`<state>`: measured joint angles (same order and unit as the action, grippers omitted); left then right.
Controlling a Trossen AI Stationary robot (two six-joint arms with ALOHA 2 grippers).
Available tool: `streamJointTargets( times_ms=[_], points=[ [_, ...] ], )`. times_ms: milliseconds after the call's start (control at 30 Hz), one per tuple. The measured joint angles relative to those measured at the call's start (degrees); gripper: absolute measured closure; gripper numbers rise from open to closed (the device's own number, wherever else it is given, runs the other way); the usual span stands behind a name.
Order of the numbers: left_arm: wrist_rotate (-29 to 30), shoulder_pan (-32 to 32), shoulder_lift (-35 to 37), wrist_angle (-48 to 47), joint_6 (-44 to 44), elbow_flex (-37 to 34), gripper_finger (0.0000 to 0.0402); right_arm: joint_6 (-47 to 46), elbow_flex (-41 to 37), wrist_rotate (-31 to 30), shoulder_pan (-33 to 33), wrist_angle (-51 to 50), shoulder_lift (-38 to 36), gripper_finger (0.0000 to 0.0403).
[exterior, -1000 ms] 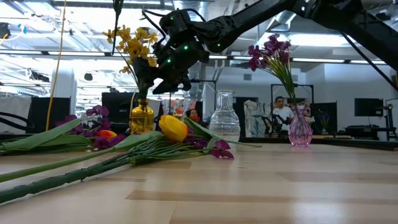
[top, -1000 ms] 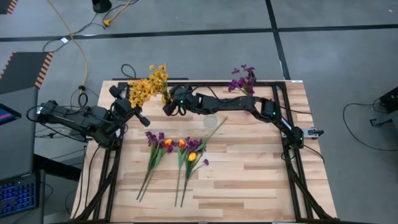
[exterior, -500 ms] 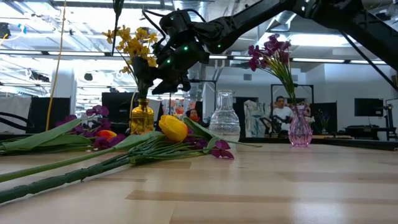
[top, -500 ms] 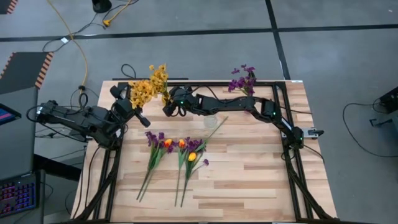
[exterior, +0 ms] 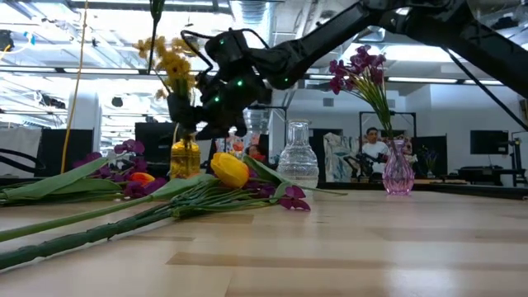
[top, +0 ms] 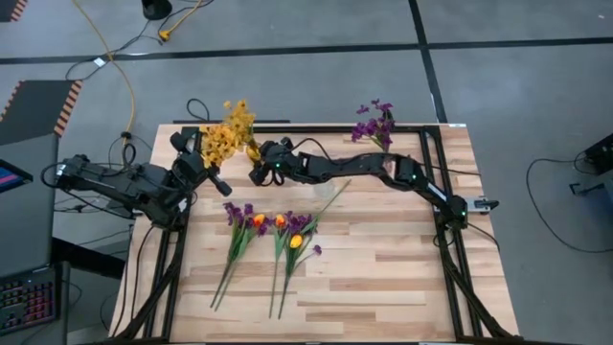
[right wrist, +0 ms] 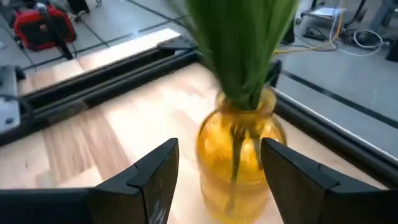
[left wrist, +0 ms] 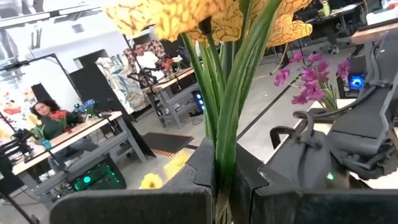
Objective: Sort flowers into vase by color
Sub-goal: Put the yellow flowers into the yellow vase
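Wood-plank bench (top: 383, 278), lab benches behind. Yellow fluffy flower bunch (top: 225, 134) sits in the amber glass vase (right wrist: 239, 155) at the far left; purple bloom bunch (top: 374, 122) is in the pink glass vase (exterior: 398, 172) at the far right. Clear glass vase (exterior: 297, 161) between them looks empty. Left claw (left wrist: 224, 186) is clamped tight on a second yellow bunch's green stems. Right claw (right wrist: 217, 171) is spread wide, straddling the amber vase, holding nothing. Left to do: orange-yellow tulip buds (top: 278, 228) and loose purple stems (top: 235, 213) lying mid-bench.
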<state>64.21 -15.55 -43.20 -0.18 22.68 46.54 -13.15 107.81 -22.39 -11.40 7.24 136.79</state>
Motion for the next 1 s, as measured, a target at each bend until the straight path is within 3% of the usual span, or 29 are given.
streamJointTargets(
  times_ms=[433,1000],
  points=[
    [-1.5,0.0,0.0,-0.5,-0.4,0.0,0.0401,0.1,0.1,-0.4,-0.3,6.6,0.6,0.0148],
    [-1.5,0.0,0.0,-0.4,-1.0,0.0,0.0401,0.3,0.2,0.0,-1.5,6.2,1.6,0.0148]
  ],
)
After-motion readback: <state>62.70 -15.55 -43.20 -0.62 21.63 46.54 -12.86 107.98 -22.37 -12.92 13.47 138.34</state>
